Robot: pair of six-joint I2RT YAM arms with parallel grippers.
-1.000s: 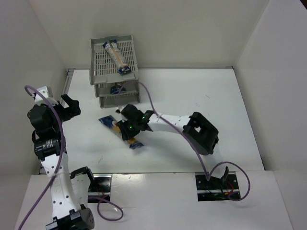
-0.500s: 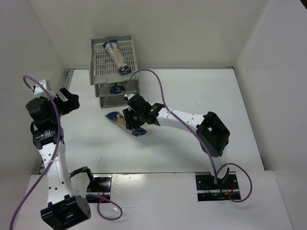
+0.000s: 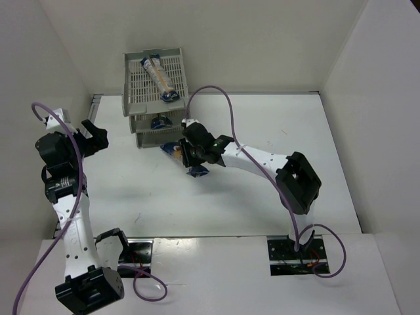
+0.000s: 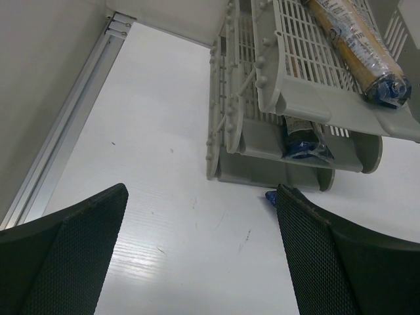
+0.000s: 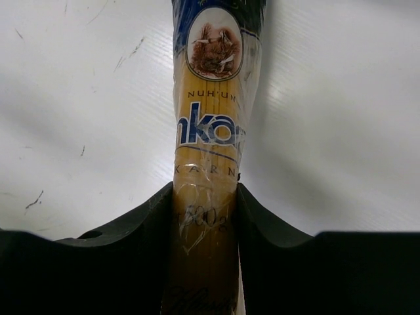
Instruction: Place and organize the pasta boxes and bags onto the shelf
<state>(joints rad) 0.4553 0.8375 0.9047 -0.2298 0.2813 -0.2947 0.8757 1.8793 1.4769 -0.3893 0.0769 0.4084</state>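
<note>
My right gripper is shut on a pasta bag, held just in front of the grey three-tier shelf. In the right wrist view the bag runs straight out between the gripper jaws, yellow middle clamped, round label and blue end ahead. A second bag lies on the top tray. A third bag's blue end shows in the middle tier. My left gripper is open and empty at the left; its view shows the shelf and both stored bags.
White walls close the table on the left, back and right. An aluminium rail runs along the left wall. The right arm's purple cable loops over the table near the shelf.
My right gripper has carried the pasta bag back and to the right, up to the front of the shelf. The left arm shifted slightly a second ago, then stayed still.
</note>
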